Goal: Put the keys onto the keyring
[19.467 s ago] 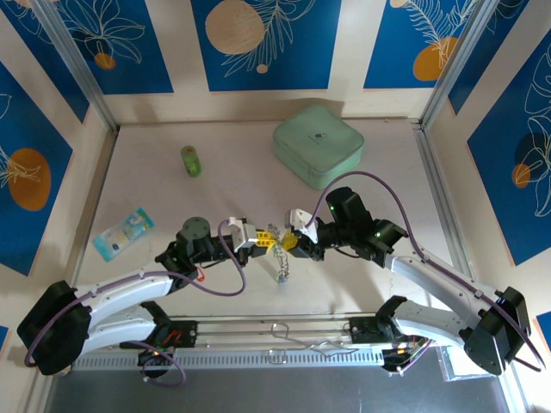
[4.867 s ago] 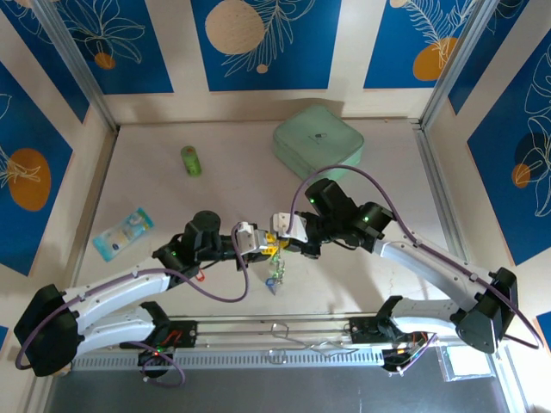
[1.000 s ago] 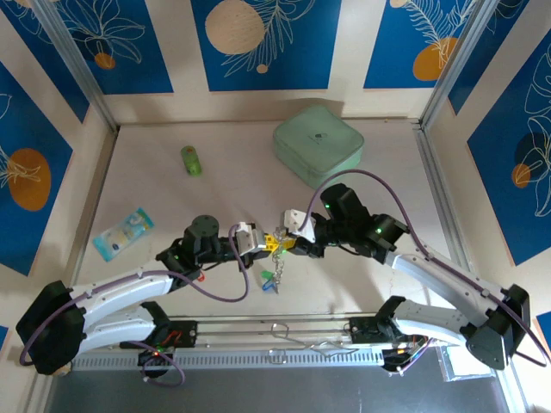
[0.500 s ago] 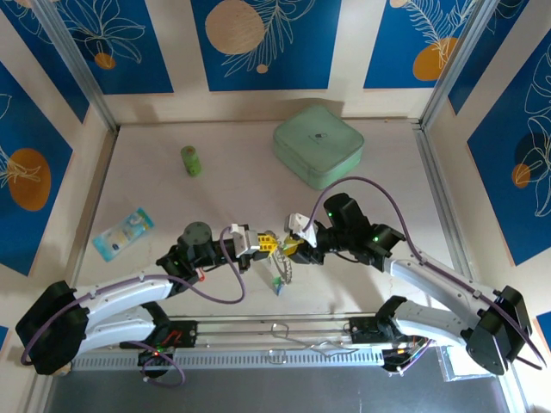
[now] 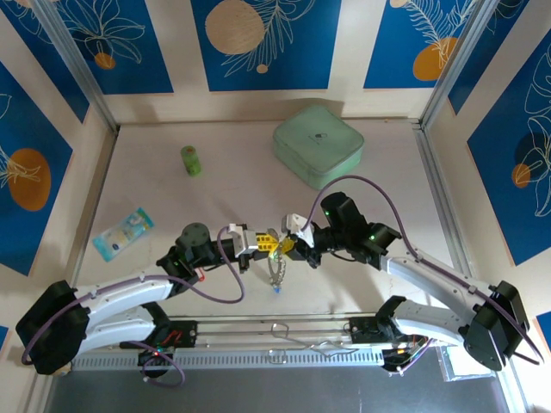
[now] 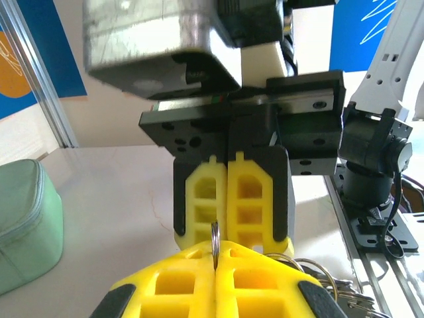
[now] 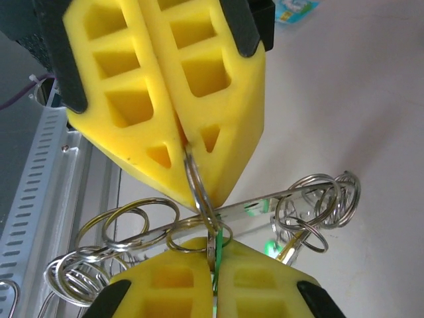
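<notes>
Both grippers meet tip to tip above the table's near middle. My left gripper [image 5: 268, 243] is shut on a small split ring [image 6: 214, 240] of the keyring [image 5: 275, 269], whose silvery loops hang below. My right gripper [image 5: 285, 247] faces it, shut on a small ring with the thin edge of a green key tag [image 7: 216, 248] between its fingers. In the right wrist view the keyring [image 7: 265, 202] runs edge-on as a bar carrying several small rings, between my right gripper [image 7: 213, 271] and the left gripper [image 7: 189, 154]. A blue key tag [image 5: 276, 290] dangles lowest.
A pale green box [image 5: 318, 144] sits at the back right and a green cylinder [image 5: 190, 160] at the back left. A blue and white packet [image 5: 123, 231] lies at the left. The metal rail [image 5: 284, 331] runs along the near edge.
My right gripper has gone from open to shut at the rings. Both grippers shifted slightly, and the hanging bunch swung back to hang straight under them.
</notes>
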Robot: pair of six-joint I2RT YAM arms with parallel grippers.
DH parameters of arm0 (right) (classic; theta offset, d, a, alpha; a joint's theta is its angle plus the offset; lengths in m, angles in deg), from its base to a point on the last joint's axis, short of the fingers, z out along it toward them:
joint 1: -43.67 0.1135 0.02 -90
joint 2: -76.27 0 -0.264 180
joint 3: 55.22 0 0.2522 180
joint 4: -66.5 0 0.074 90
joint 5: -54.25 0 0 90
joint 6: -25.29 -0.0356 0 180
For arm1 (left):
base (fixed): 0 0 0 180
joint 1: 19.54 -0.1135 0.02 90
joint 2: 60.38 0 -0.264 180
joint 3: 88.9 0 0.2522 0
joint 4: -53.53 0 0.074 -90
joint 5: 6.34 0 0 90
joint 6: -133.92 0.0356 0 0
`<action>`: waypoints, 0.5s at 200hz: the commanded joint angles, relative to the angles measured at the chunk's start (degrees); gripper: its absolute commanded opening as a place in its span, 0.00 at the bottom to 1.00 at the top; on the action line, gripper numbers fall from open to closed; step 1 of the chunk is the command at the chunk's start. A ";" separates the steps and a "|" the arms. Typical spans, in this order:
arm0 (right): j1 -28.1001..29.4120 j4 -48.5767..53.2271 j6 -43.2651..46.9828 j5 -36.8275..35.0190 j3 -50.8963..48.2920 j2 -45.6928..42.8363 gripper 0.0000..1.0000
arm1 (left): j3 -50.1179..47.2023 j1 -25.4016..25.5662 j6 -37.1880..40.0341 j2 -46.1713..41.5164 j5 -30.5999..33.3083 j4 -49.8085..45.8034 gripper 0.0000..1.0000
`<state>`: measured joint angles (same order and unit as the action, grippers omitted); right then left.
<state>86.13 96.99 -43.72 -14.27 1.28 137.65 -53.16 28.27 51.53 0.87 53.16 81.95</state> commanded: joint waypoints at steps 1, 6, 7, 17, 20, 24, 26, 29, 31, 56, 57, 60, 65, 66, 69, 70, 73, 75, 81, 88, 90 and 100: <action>0.91 1.27 1.36 2.27 2.35 1.47 0.06 | 0.09 0.27 -1.39 0.14 -2.85 7.92 0.00; 0.96 1.41 1.46 2.33 2.44 1.62 0.06 | 0.07 0.25 -1.51 0.18 -2.98 8.35 0.00; 0.96 1.44 1.48 2.34 2.48 1.63 0.06 | 0.08 0.26 -1.49 0.22 -3.03 8.45 0.00; 0.96 1.70 1.67 2.31 2.63 1.97 0.06 | -0.01 0.29 -1.49 0.34 -3.10 9.01 0.00; 0.96 1.83 1.77 2.27 2.61 2.06 0.06 | 0.00 0.33 -1.46 0.35 -3.14 9.13 0.00; 0.96 2.01 1.80 2.26 2.77 2.14 0.06 | -0.07 0.25 -1.46 0.36 -3.08 9.20 0.00; 0.96 2.10 1.91 2.32 2.78 2.15 0.06 | -0.09 0.31 -1.44 0.31 -3.10 9.23 0.00; 0.96 2.22 1.94 2.22 2.85 2.16 0.06 | -0.09 0.34 -1.41 0.35 -3.10 9.20 0.00; 0.96 2.31 2.01 2.18 2.87 2.16 0.05 | -0.09 0.28 -1.34 0.36 -3.10 9.17 0.00; 0.65 2.65 2.28 -0.14 3.10 1.02 0.03 | 0.25 0.31 -0.23 0.10 -3.17 6.70 0.00; 0.63 2.67 2.29 -0.26 3.08 0.93 0.03 | 0.30 0.29 -0.14 0.05 -3.12 6.48 0.00; 0.53 2.69 2.32 -0.59 3.05 0.67 0.03 | 0.39 0.34 0.15 -0.05 -3.09 5.84 0.00; 0.30 2.76 2.38 -1.31 3.05 0.05 0.02 | 0.51 0.34 0.77 -0.24 -2.99 4.67 0.00; 0.19 2.77 2.43 -1.37 3.05 -0.04 0.01 | 0.56 0.35 0.88 -0.29 -2.94 4.45 0.00; 0.11 2.82 2.47 -1.74 3.05 -0.42 0.01 | 0.67 0.27 1.19 -0.42 -2.86 3.70 0.00; 0.09 2.85 2.56 -1.89 3.05 -0.54 0.00 | 0.73 0.27 1.31 -0.47 -2.83 3.44 0.00; -0.08 2.93 2.60 -2.21 3.17 -0.95 0.00 | 0.85 0.26 1.69 -0.62 -2.69 2.65 0.00; -0.09 3.06 2.68 -2.40 3.19 -1.21 0.00 | 0.91 0.29 1.98 -0.70 -2.54 2.12 0.00; -0.32 3.36 2.95 -3.00 3.24 -2.07 0.00 | 1.17 0.26 2.80 -0.99 -2.22 0.53 0.00; -0.49 3.69 3.32 -3.78 3.42 -3.05 0.00 | 1.50 0.33 3.73 -1.27 -1.81 -1.32 0.00; -0.46 3.82 3.43 -3.98 3.45 -3.30 0.00 | 1.63 0.28 4.01 -1.35 -1.70 -1.84 0.00; -0.64 4.58 3.97 -4.78 3.81 -4.34 0.00 | 2.24 0.28 5.20 -1.62 -1.27 -4.75 0.00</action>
<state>85.93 99.27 -41.64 -16.77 2.79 136.71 -53.45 28.27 53.02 1.02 52.20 81.57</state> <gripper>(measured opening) 0.063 0.056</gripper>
